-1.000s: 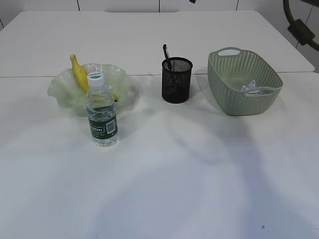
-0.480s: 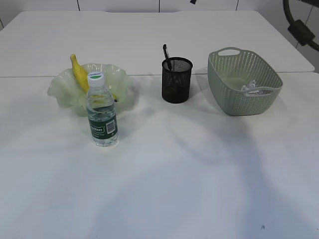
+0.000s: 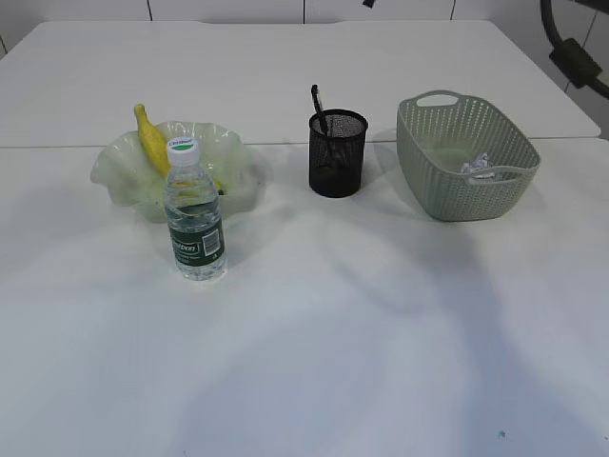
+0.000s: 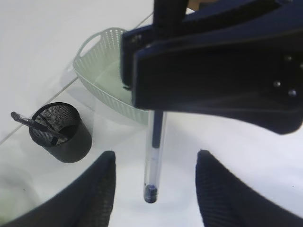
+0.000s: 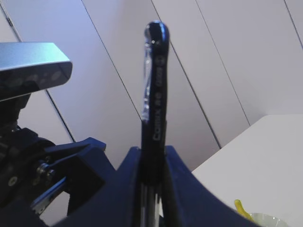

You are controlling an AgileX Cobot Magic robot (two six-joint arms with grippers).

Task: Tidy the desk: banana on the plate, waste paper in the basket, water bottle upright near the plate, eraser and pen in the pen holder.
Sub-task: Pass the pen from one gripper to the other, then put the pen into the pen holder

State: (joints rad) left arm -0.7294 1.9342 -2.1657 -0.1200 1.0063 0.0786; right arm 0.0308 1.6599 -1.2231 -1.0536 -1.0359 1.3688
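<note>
High over the desk, my right gripper (image 5: 152, 150) is shut on a clear-barrelled pen (image 5: 155, 71), dark cap upward. In the left wrist view that pen (image 4: 152, 175) hangs down between the fingers (image 4: 102, 189) of my left gripper (image 4: 156, 153), which is open and clear of it on both sides. Below stands the black mesh pen holder (image 3: 337, 152) with another pen (image 3: 319, 109) in it. The banana (image 3: 150, 138) lies on the pale green plate (image 3: 124, 167). The water bottle (image 3: 194, 214) stands upright in front of the plate. Waste paper (image 3: 476, 165) lies in the basket (image 3: 466, 157). The eraser is hidden.
Neither gripper shows in the exterior view. The right arm's dark body (image 4: 213, 61) fills the top of the left wrist view. The pen holder (image 4: 61, 132) and basket (image 4: 109, 71) lie below and to the left of the hanging pen. A table seam (image 3: 285, 144) runs behind the objects.
Nothing on the desk has moved in the exterior view, and part of an arm shows at its top right corner.
</note>
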